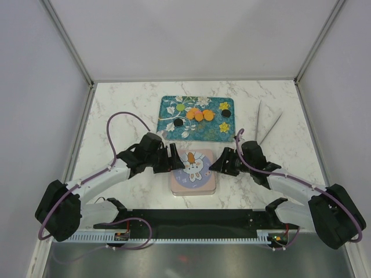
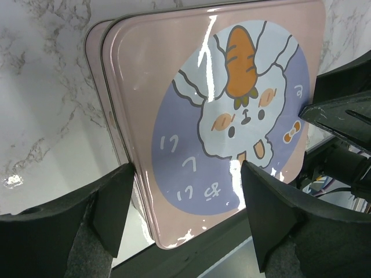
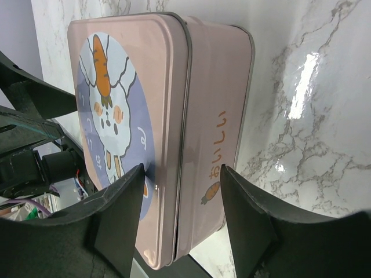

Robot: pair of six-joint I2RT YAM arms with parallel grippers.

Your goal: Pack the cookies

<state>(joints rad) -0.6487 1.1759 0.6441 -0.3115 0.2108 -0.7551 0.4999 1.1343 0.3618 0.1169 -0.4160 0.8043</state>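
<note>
**Tin, tray and rods on marble**

Pink square tin (image 1: 193,172) on the white marble table (image 1: 122,104), centre, toward the near edge. Lid (image 2: 214,121) is on: white rabbit with a carrot on a lilac circle. Side wall (image 3: 214,116) carries orange script and a small carrot. Teal flower-printed tray (image 1: 203,133) lies just behind the tin. Two thin grey rods (image 1: 271,128) lie right of the tray, splayed apart.
</note>
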